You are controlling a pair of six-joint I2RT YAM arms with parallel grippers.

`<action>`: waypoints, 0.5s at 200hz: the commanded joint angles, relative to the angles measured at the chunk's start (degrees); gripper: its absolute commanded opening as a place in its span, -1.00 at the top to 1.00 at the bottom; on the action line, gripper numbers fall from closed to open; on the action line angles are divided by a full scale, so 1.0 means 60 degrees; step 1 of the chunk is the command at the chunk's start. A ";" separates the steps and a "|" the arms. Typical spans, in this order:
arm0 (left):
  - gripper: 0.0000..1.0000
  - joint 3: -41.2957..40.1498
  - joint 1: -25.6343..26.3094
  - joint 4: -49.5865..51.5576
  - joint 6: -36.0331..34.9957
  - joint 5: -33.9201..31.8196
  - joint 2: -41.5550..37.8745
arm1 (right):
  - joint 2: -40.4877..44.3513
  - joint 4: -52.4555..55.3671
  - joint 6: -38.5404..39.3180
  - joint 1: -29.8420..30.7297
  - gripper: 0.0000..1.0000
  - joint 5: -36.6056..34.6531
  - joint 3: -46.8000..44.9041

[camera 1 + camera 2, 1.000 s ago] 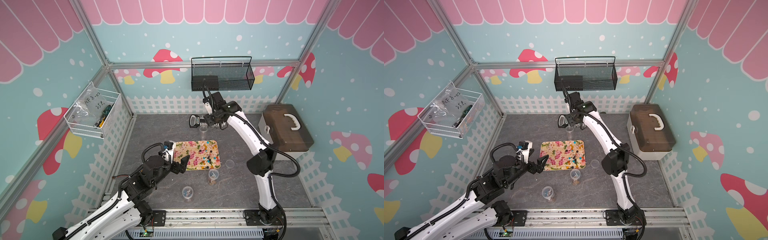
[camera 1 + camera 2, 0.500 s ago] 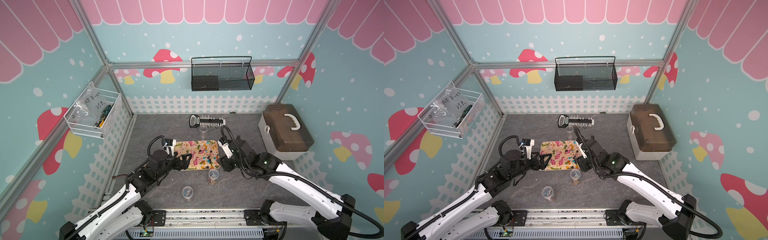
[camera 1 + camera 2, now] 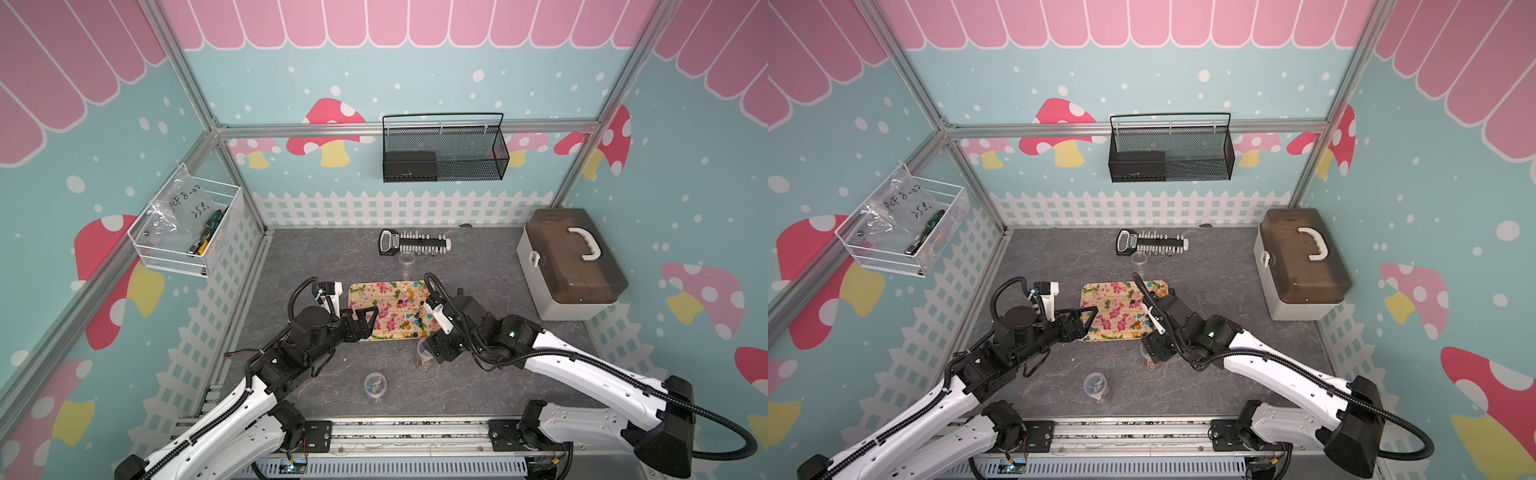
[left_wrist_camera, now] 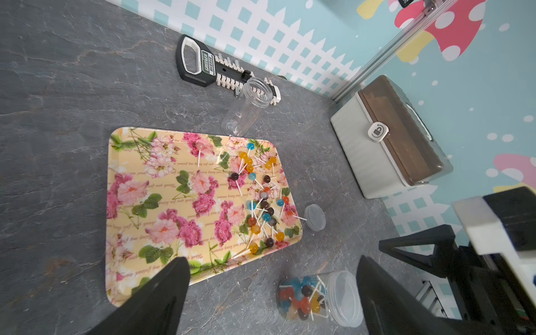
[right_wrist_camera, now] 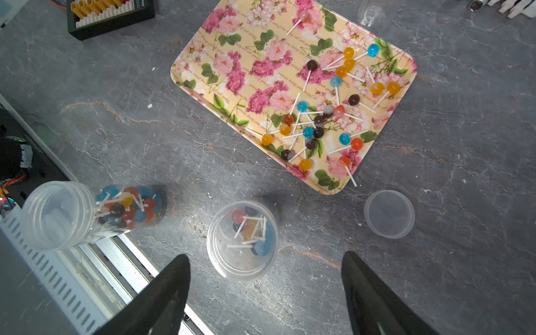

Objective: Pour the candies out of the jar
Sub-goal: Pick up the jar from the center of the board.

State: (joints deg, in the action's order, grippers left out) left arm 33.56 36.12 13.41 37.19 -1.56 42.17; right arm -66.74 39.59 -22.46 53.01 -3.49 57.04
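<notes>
Spread and empty, the right hand (image 5: pixel 265 261) has swung from the far empty jar (image 3: pixel 407 266) to the lidded jar (image 5: pixel 242 240) of candies (image 5: pixel 252 229) beside the tray's (image 5: pixel 203 66) near edge, likely the next pour; left hand (image 4: pixel 272 261) likewise spread.

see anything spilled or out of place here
One lollipop near the tray corner has its stick poking over the rim, toward the loose lid on the table. The other candies seem to lie inside it.

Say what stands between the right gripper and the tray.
Right wrist view: a lidded jar of candies stands between the right gripper and the tray.
</notes>
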 commanded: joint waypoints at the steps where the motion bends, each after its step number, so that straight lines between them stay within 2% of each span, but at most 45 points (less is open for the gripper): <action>1: -0.87 -0.0057 -0.0043 0.0577 0.0265 -0.0790 -0.0290 | -0.0287 0.0261 0.0466 0.0060 -0.66 0.0424 0.0432; 18: -0.88 -0.0013 -0.0043 0.0812 0.0478 -0.1130 -0.0406 | -0.0646 0.0538 0.0471 0.0070 -0.69 0.0763 0.0607; 44: -0.89 -0.0038 -0.0039 0.0671 0.0058 -0.1245 -0.0287 | -0.0932 0.0850 0.0227 0.0063 -0.73 0.0685 0.0488; 100: -0.90 0.0075 -0.0043 0.0224 -0.0662 -0.0544 0.0583 | -0.1013 0.0315 -0.0879 0.0176 -0.74 0.0612 -0.0021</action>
State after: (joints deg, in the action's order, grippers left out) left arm 33.56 36.12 15.94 35.22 -6.11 44.23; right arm -72.36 42.02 -24.16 53.06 -0.16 57.65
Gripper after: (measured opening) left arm 0.948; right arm 0.872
